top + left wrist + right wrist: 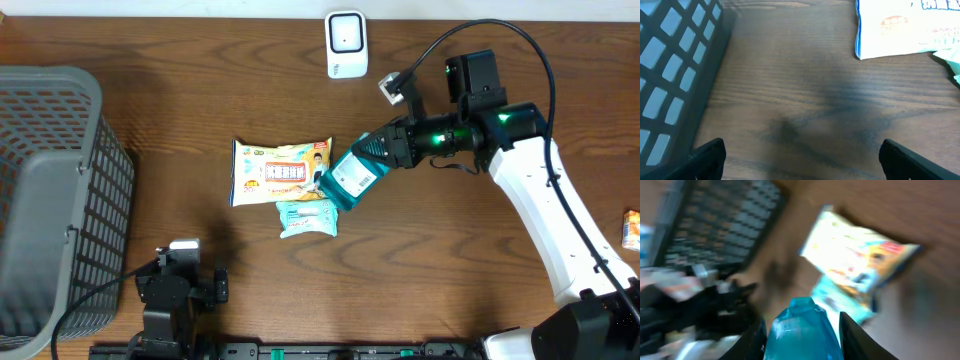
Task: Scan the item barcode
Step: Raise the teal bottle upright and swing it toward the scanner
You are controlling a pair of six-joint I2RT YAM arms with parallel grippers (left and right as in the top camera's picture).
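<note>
Custody of the item is established: a teal packet (349, 178) is clamped between the fingers of the right gripper (368, 157), whose jaws are drawn in narrowly against its upper end. The packet is seen tilted, its lower end overlapping the edge of a yellow-and-white snack packet (280, 170) and a pale green packet (308, 218) on the table (150, 40). It is lifted clear of them; the right wrist view is blurred.

The left gripper (805, 162) is set fully wide and empty, low over bare wood near the grey basket (60, 90), well apart from the work.

The step in hand is judged to be the carry from pick-up to scanning. The white scanner (346, 44) is located at the far edge of the table, above the packets and apart from the held item.

For the next move, the packet is to be brought before the scanner face, and turned so that the barcode is presented. The barcode's position is not visible, so some rotation is likely to be required.
</note>
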